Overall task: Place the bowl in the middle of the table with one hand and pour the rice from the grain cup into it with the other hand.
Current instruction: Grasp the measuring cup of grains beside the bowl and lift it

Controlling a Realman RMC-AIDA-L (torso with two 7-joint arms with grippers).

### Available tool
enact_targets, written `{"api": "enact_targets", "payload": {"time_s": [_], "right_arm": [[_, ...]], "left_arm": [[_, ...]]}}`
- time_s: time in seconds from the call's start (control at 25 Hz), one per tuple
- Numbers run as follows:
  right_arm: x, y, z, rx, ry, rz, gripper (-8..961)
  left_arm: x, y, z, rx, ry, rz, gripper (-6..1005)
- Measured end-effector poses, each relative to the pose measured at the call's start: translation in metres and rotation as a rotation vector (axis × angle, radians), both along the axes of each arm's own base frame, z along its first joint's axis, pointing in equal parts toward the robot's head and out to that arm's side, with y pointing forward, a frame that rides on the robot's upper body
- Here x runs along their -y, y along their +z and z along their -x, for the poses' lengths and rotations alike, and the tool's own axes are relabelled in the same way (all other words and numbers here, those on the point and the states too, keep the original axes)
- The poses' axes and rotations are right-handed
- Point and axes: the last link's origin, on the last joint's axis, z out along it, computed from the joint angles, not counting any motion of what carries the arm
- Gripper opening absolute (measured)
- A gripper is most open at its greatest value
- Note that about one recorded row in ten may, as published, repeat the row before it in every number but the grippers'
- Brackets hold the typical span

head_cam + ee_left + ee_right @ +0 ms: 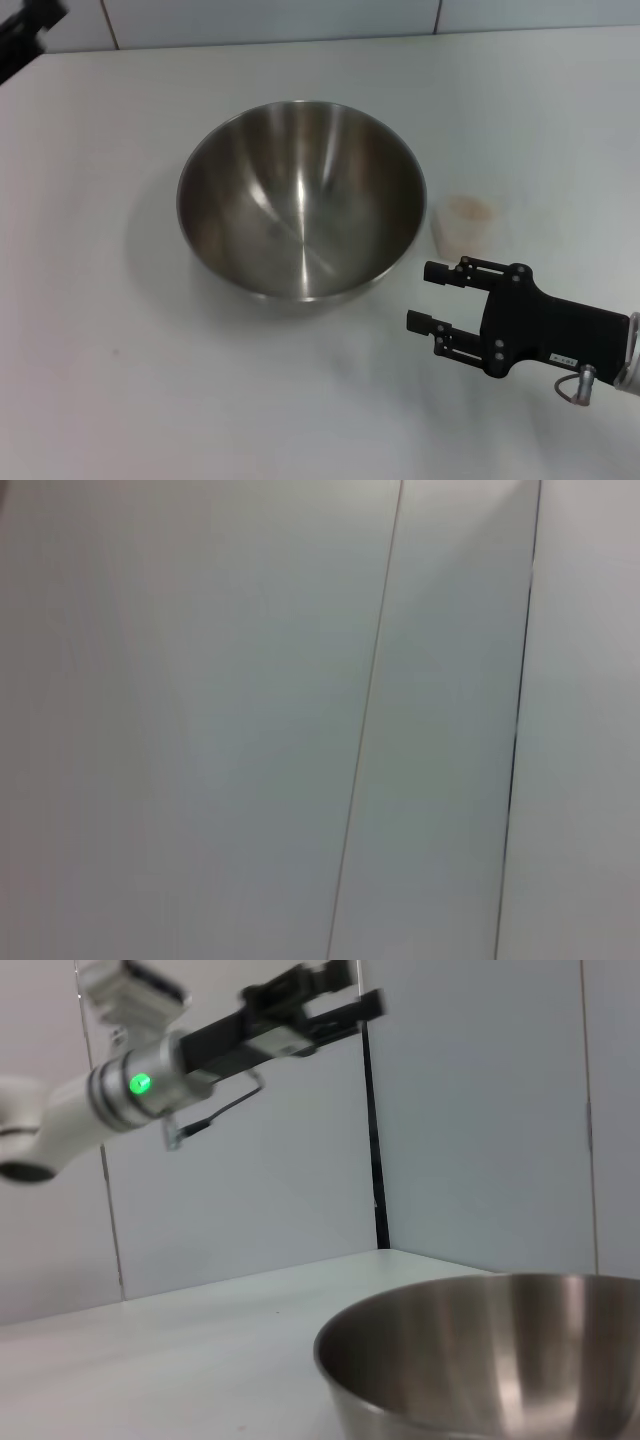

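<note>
The grain cup (464, 222), right of centre beside the bowl (302, 198), looks light and squashable; the right claw (433, 296), open, should clasp its mid-wall gently.

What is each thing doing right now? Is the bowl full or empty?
bowl: upright on the table, empty.
grain cup: upright beside the bowl, rice inside, not held.
right claw: open, empty, near the cup.
left claw: raised high above the table, holding nothing.

small label on right gripper (430, 296), unreadable
</note>
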Motion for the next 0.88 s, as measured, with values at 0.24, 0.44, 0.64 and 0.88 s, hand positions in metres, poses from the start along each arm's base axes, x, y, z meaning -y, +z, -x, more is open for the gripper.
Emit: {"api": "enact_targets", "payload": {"time_s": [0.24, 0.44, 0.64, 0.88], "right_arm": [[-0.001, 0.001, -0.001, 0.004, 0.0, -0.002, 573], [-0.001, 0.001, -0.001, 0.007, -0.004, -0.003, 571], [0.0, 0.001, -0.002, 0.008, -0.006, -0.003, 570], [0.0, 0.0, -0.002, 0.008, -0.009, -0.004, 568]], "left_arm": [[0.038, -0.017, 0.031, 0.004, -0.025, -0.048, 798], [0.06, -0.032, 0.044, -0.066, -0.02, -0.062, 798], [0.072, -0.05, 0.055, -0.155, -0.004, -0.019, 799], [0.085, -0.069, 0.059, -0.237, -0.044, 0.057, 799]]}}
